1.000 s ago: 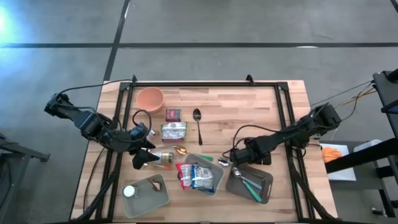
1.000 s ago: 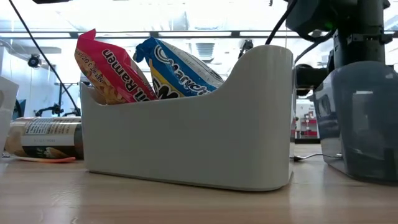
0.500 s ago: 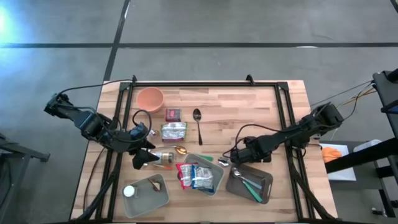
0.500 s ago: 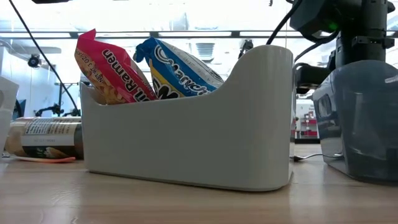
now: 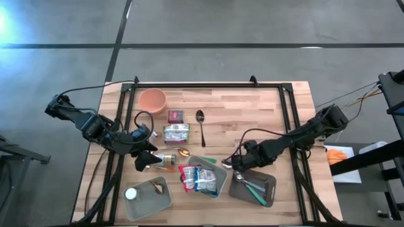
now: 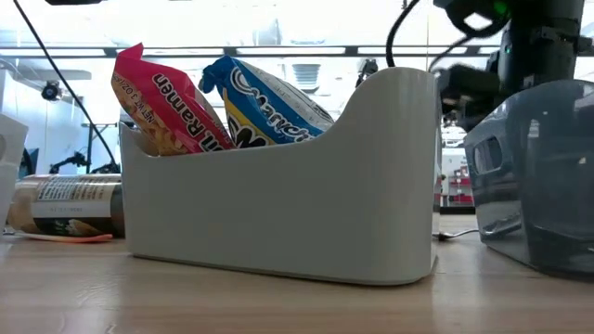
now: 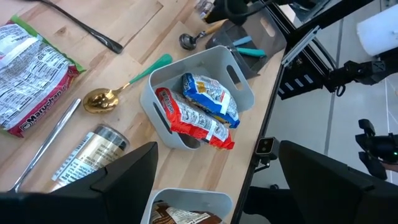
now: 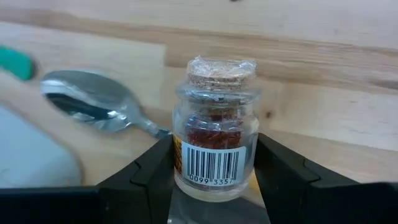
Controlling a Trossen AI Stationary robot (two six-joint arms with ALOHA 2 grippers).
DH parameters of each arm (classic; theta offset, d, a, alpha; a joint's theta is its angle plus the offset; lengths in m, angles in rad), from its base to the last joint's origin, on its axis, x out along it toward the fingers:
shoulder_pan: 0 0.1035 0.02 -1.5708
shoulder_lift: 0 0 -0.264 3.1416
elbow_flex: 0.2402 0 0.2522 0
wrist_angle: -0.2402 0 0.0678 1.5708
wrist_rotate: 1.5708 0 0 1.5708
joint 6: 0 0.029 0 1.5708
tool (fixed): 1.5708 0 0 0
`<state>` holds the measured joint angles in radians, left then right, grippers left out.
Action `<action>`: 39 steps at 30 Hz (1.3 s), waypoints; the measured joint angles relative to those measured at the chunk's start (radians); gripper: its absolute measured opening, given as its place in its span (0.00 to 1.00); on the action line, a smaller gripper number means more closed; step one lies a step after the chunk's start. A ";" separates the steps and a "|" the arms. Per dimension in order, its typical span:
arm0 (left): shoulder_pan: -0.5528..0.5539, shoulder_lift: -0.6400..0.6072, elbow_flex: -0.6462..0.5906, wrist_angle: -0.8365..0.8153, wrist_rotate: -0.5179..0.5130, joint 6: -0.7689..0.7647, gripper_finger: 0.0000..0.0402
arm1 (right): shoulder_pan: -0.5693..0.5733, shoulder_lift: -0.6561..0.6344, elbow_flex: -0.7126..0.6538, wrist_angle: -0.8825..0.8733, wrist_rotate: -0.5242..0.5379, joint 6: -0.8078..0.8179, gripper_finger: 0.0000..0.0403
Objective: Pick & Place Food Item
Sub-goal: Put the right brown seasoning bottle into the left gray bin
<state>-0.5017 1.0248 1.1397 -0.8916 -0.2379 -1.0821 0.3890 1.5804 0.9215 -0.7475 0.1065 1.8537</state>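
Right hand (image 8: 212, 186) now clamped on a small cork-stoppered spice jar (image 8: 215, 127), held on its side just above the bench (image 5: 252, 107) beside a silver spoon (image 8: 93, 102), between the light grey bin (image 5: 211, 171) of ramen packets (image 5: 197, 178) and the dark utensil tray (image 5: 268, 189). Grasp apparently made; lift just begun. Versus a second back: fingers narrowed, arm shifted slightly nearer. Left hand (image 7: 205, 180) spread open, empty, unmoved, hovering by the can (image 7: 87, 158).

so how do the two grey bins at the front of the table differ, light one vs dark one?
The light grey bin holds two ramen packets, red and blue; the dark grey bin holds utensils, one teal-handled. The light bin sits at the table's middle, the dark one nearer the right gripper. Both are open-topped plastic bins.
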 joint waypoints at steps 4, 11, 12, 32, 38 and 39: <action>0.000 0.000 0.000 0.000 0.000 0.000 0.85 | 0.015 -0.001 0.028 -0.005 -0.002 -0.064 0.44; 0.000 0.000 0.000 0.000 0.000 0.000 0.85 | 0.053 -0.001 0.078 -0.005 -0.033 -0.108 0.44; 0.000 0.000 0.000 0.000 0.000 0.001 0.85 | 0.058 -0.001 0.083 -0.005 -0.035 -0.109 0.44; 0.128 0.010 0.000 0.015 0.066 -0.124 0.85 | 0.065 0.000 0.412 -0.154 0.166 -0.782 0.44; 0.235 0.054 0.001 0.081 0.146 -0.144 0.85 | 0.056 0.004 0.579 -0.152 0.319 -1.075 0.44; 0.250 0.064 0.001 0.096 0.151 -0.151 0.85 | 0.049 0.004 0.597 -0.152 0.338 -1.109 0.44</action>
<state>-0.2512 1.0885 1.1403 -0.7952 -0.0866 -1.2331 0.4385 1.5845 1.5181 -0.9000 0.4444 0.7449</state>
